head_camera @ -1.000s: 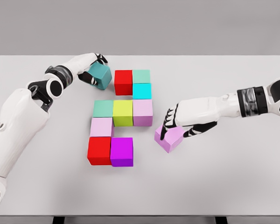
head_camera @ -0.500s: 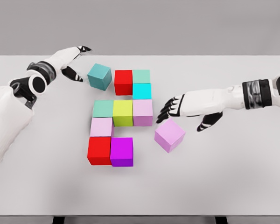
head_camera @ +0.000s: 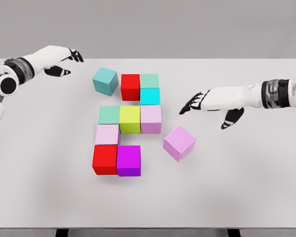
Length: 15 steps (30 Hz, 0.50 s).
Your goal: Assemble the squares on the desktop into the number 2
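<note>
We count eleven cubes on the white table (head_camera: 246, 187). Nine sit packed together: a red cube (head_camera: 130, 87), a mint cube (head_camera: 149, 80) and a cyan cube (head_camera: 150, 96) at the top; a second mint cube (head_camera: 109, 115), a yellow-green cube (head_camera: 129, 119) and a lilac cube (head_camera: 151, 119) in the middle row; a pale pink cube (head_camera: 107, 134) below; then a second red cube (head_camera: 104, 159) beside a magenta cube (head_camera: 129, 160).

Two lie loose and rotated: a teal cube (head_camera: 105, 81) just left of the upper red one, and a violet cube (head_camera: 179, 143) right of the group, apart from it.

Left hand (head_camera: 56, 58) is near the far left edge, fingers spread, holding nothing. Right hand (head_camera: 207, 101) is above the violet cube, fingers apart, also holding nothing.

We note wide bare table along the near edge and right side.
</note>
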{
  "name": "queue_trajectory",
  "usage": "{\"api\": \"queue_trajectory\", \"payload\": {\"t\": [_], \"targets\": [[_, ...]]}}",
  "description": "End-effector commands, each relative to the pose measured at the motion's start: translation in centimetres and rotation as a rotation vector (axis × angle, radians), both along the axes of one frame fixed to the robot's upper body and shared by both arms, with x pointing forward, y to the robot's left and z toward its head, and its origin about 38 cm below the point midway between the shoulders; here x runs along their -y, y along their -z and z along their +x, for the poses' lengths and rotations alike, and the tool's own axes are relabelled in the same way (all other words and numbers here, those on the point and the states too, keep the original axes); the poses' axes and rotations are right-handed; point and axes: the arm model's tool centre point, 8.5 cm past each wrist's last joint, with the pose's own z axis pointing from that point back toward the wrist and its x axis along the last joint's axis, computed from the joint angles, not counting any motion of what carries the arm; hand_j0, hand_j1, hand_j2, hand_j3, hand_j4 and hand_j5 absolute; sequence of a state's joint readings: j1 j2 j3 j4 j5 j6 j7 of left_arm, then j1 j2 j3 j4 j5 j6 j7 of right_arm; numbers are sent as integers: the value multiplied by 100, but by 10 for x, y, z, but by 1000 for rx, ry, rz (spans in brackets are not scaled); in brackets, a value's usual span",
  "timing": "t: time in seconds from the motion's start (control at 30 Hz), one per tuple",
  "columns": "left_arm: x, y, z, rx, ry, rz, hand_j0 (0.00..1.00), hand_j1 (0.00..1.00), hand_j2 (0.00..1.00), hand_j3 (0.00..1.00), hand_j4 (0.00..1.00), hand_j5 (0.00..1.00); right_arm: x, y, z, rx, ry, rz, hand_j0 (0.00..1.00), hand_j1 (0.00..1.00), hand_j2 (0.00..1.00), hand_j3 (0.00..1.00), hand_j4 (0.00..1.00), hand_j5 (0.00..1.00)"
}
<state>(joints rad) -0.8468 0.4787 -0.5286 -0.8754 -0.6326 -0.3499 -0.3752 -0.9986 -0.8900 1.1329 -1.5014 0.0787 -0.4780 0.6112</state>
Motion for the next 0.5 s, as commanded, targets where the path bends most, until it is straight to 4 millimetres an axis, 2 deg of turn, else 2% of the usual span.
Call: {"api": "queue_trajectory", "payload": {"t": [0.0,0.17,0.23,0.37,0.47], "targets": [[2,23,-5,-48,83,10,63,63,63,63,63,63,4,2,3,0,22,-11,100,100,100,100,100,100],[-11,33,-2,-85,37,45,65,65,65,65,65,65,1,12,-3,-21,4,-26,100,100,100,100,100,100],[-13,29,1,-79,26,62,64,64,64,64,64,64,0,17,-4,-33,-2,-35,100,100,100,100,100,100],[-2,33,5,-72,28,137,61,61,61,61,61,61,1,22,-6,-46,-1,-43,100,100,100,100,100,100],[16,35,9,-61,57,196,62,62,62,62,62,62,1,24,-6,-51,1,-46,100,100,100,100,100,100]]}}
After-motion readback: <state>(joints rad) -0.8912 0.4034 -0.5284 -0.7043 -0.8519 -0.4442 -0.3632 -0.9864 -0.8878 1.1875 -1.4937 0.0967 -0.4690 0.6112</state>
